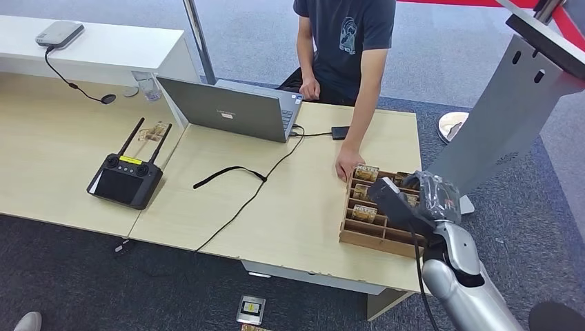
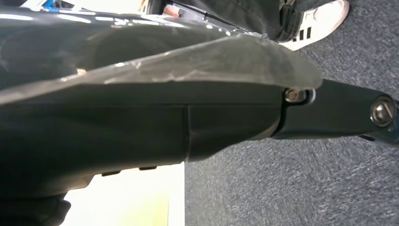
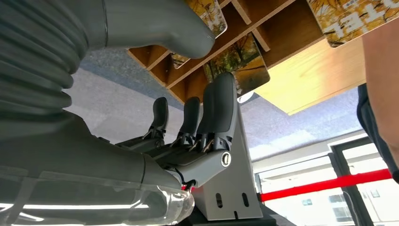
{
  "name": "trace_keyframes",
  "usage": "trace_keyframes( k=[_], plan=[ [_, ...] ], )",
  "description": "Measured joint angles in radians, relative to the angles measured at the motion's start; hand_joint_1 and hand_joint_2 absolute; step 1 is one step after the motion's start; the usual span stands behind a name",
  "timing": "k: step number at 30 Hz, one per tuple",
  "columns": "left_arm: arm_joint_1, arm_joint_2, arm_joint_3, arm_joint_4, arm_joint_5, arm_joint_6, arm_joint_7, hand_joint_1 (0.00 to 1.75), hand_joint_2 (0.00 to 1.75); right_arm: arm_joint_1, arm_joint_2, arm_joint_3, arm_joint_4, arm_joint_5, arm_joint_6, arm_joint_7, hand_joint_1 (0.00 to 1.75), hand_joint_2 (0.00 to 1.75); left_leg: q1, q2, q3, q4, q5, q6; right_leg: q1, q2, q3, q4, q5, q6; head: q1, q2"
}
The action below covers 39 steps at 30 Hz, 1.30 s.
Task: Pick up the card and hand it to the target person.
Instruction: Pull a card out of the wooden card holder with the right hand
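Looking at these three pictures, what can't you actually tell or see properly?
- Card rack, head view: the right hand covers its middle slots.
- Right hand, right wrist view: fingers apart near the cards; whether they touch one is unclear.
- Left hand, left wrist view: a dark cover hides its fingers.
- Person, head view: cut off by the top edge.
- Finer card print: too small to read.

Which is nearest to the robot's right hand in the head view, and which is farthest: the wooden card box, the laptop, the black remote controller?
From the right hand, nearest first:
1. Wooden card box, directly beneath the hand at the table's right end.
2. Laptop, across the table near the person.
3. Black remote controller, far on the left side.
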Motion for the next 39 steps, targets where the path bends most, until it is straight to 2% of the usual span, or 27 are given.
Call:
trace_keyframes(
  k=[7, 29, 32, 39],
  plan=[
    [0.0, 0.0, 0.0, 0.0, 0.0, 0.0, 0.003, 0.0, 0.0, -0.03, 0.01, 0.027, 0.077, -0.013, -0.013, -0.004, 0.76, 1.75, 0.0, 0.0, 0.0, 0.0, 0.0, 0.0, 0.0, 0.0, 0.0, 0.0, 0.0, 0.0, 0.0, 0.0],
    [0.0, 0.0, 0.0, 0.0, 0.0, 0.0, 0.001, 0.0, 0.0, -0.068, 0.007, 0.073, 0.206, -0.056, -0.065, 0.0, 0.96, 1.75, 0.0, 0.0, 0.0, 0.0, 0.0, 0.0, 0.0, 0.0, 0.0, 0.0, 0.0, 0.0, 0.0, 0.0],
    [0.0, 0.0, 0.0, 0.0, 0.0, 0.0, 0.001, 0.0, 0.0, -0.071, 0.004, 0.077, 0.209, -0.055, -0.066, 0.0, 1.08, 1.75, 0.0, 0.0, 0.001, 0.0, 0.0, 0.0, 0.0, 0.0, 0.0, 0.0, 0.0, 0.0, 0.0, 0.0],
    [0.0, 0.001, 0.0, 0.0, 0.0, 0.0, -0.003, 0.0, 0.0, -0.081, -0.006, 0.09, 0.214, -0.041, -0.06, 0.003, 1.7, 1.75, 0.0, 0.0, 0.001, 0.0, 0.0, 0.0, 0.0, 0.0, 0.001, 0.0, 0.0, 0.0, 0.0, 0.0]
  ],
)
